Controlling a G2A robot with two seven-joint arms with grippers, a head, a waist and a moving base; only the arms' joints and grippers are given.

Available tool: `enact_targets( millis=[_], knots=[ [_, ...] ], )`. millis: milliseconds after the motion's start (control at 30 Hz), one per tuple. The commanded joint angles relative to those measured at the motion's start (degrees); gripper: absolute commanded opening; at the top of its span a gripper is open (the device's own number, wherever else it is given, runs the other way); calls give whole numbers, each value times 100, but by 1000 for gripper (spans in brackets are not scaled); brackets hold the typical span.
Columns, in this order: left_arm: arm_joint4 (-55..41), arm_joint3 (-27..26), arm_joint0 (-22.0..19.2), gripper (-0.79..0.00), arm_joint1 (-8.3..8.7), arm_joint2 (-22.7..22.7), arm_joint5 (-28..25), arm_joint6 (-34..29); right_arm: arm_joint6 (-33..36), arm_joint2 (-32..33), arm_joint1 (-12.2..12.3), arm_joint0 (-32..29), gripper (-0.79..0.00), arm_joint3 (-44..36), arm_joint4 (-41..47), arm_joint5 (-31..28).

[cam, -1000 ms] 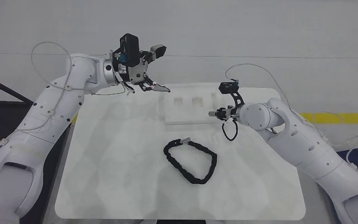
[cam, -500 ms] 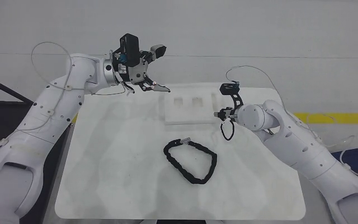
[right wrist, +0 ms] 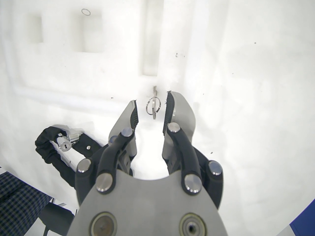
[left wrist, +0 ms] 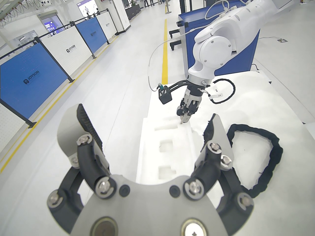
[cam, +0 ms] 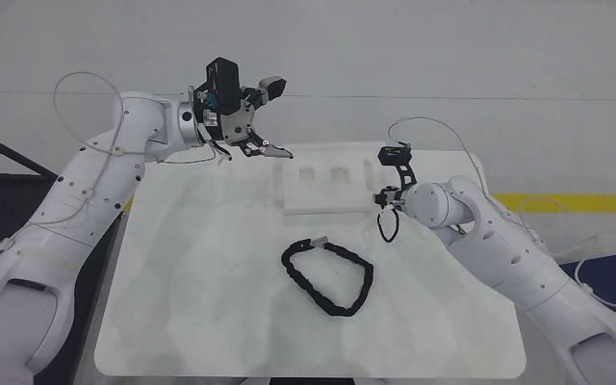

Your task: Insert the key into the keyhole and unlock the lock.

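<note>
A small metal key (right wrist: 154, 109) on a wire ring rests at the end of the white foam tray (cam: 332, 190). My right gripper (right wrist: 152, 98) is open, slanting down with one finger on either side of the key. The black fabric-covered chain lock (cam: 327, 277) lies in a loop on the table. Its silver cylinder with the keyhole (right wrist: 65, 145) faces the right wrist camera. My left gripper (cam: 262, 120) is open and empty, held high above the table's far left corner. The left wrist view looks across at the right gripper (left wrist: 183, 119) and the chain lock (left wrist: 258, 148).
The foam tray (right wrist: 118, 74) has a long slot (right wrist: 151, 37) and two square recesses, one holding a small loose ring (right wrist: 86, 11). The white table (cam: 192, 308) is bare around the chain. Blue partitions and a cabinet stand on the floor beyond.
The right wrist has kept its slant toward the end of the tray, shifting slightly down and right. The left arm and chain lock have stayed still.
</note>
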Motion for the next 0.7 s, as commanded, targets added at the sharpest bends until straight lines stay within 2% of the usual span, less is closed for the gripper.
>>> enact_targets(
  millis=[0,67,100,400,667],
  knots=[
    [0,0,0,0,0,0,0,0,-27,23,-23,-30,-674,43,-3,11],
    [0,0,0,0,0,0,0,0,-36,48,-49,-47,-773,72,-10,12],
    [0,0,0,0,0,0,0,0,-35,59,-61,-51,-785,86,-21,8],
    [0,0,0,0,0,0,0,0,106,239,-126,-7,-785,160,-151,-115],
    [0,0,0,0,0,0,0,0,708,469,-84,40,-785,112,-242,-624]
  ],
)
